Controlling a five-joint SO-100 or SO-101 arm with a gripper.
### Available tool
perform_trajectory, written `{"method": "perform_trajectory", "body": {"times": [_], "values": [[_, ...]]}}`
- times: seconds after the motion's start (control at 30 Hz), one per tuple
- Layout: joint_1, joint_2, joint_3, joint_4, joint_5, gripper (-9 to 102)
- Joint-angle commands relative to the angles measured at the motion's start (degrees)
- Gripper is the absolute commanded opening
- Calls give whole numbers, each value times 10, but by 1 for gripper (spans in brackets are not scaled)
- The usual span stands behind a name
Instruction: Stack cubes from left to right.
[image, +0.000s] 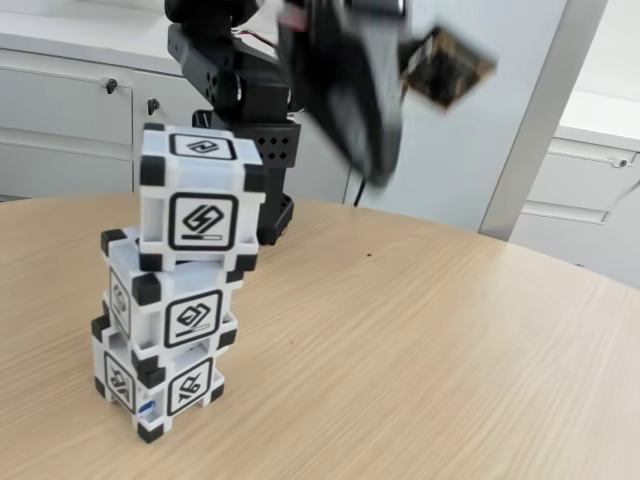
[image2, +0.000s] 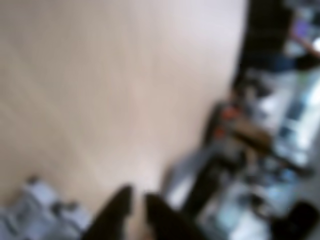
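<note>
Three white cubes with black corners and glyph markers stand as one tower at the left of the fixed view: the bottom cube (image: 158, 380), the middle cube (image: 175, 300) and, slightly offset, the top cube (image: 200, 200). My gripper (image: 373, 165) hangs blurred in the air up and to the right of the tower, well apart from it. In the wrist view the gripper (image2: 138, 197) shows two dark fingers (image2: 117, 215) with a narrow gap and nothing between them. The cubes (image2: 42, 212) are a pale blur at the lower left.
The tower stands on a round light wooden table (image: 420, 340). The arm's black base (image: 265, 150) stands behind the tower at the table's far edge. White cabinets (image: 60, 120) line the back wall.
</note>
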Motion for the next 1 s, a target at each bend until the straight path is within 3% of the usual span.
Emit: {"method": "perform_trajectory", "body": {"times": [0.0, 0.23, 0.97], "values": [[-1, 4, 73, -33, 10, 0], [10, 4, 155, -38, 19, 0], [10, -2, 156, -36, 47, 0]]}}
